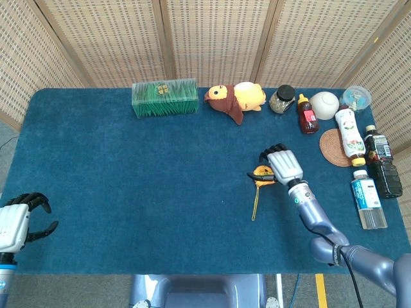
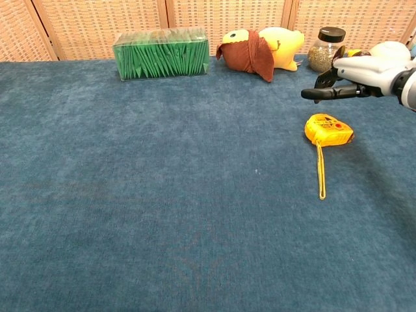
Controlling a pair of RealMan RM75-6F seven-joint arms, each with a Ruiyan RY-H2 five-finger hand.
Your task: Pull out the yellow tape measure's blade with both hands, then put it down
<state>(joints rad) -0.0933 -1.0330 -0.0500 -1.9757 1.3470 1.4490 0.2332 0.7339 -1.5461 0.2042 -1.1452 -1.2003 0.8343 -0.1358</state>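
Observation:
The yellow tape measure (image 1: 262, 174) (image 2: 328, 129) lies on the blue table right of centre, its yellow strap (image 2: 320, 170) trailing toward the front edge. My right hand (image 1: 283, 165) (image 2: 354, 76) hovers just above and behind it, fingers spread and extended to the left, holding nothing. In the chest view a clear gap separates the hand from the case. My left hand (image 1: 16, 221) sits at the table's front left corner, far from the tape measure, fingers loosely curled apart and empty. The chest view does not show it.
A green box (image 1: 164, 97), a plush toy (image 1: 235, 98), a spice jar (image 1: 282, 99) and a sauce bottle (image 1: 307, 114) line the back edge. A white bowl (image 1: 324, 105), a woven coaster (image 1: 334, 147) and several bottles (image 1: 368, 197) crowd the right side.

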